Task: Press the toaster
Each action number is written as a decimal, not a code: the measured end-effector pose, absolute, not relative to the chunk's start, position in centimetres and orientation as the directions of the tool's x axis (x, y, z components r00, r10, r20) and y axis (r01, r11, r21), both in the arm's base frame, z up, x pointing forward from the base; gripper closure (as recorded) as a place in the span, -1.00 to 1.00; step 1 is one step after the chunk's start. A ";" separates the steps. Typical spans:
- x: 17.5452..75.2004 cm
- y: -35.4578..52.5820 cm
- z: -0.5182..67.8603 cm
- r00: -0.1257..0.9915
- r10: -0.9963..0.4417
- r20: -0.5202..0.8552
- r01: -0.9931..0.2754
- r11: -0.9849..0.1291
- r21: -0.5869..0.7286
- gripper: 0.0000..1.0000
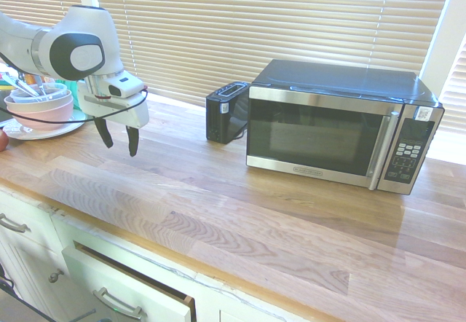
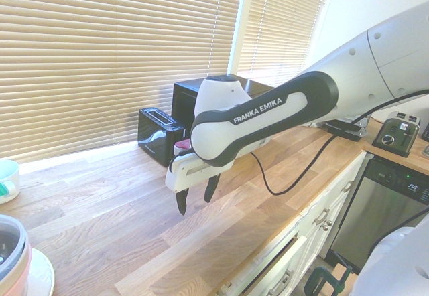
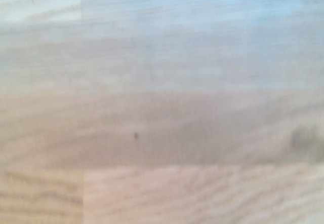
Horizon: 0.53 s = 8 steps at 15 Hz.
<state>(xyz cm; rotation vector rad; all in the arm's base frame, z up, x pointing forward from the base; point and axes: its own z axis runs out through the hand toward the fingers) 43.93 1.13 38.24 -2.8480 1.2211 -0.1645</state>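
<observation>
The toaster [image 1: 226, 111] is a small black box with a slot in its silver-rimmed top. It stands at the back of the wooden counter, right beside the microwave's left side, and also shows by the blinds as the toaster [image 2: 158, 134]. My gripper [image 1: 119, 137] hangs open above the counter, well to the left of the toaster, with nothing between its dark fingers. From the other side the gripper [image 2: 196, 198] points down in front of the toaster, clear of it. The wrist view shows only blurred wood grain.
A large black-and-steel microwave [image 1: 338, 124] fills the counter's back right. Stacked bowls on a plate [image 1: 40, 107] stand at the far left, close behind the arm. Window blinds run along the back. White drawers [image 1: 124, 289] sit under the counter's front edge.
</observation>
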 end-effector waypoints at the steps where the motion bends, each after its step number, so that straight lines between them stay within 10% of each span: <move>1: 45.1 1.1 39.0 0.681 -0.725 0.105 -0.717 -0.689 -0.105 -1.00; 8: 53.3 -0.6 43.4 0.627 -0.716 0.307 -0.664 -0.698 -0.270 -1.00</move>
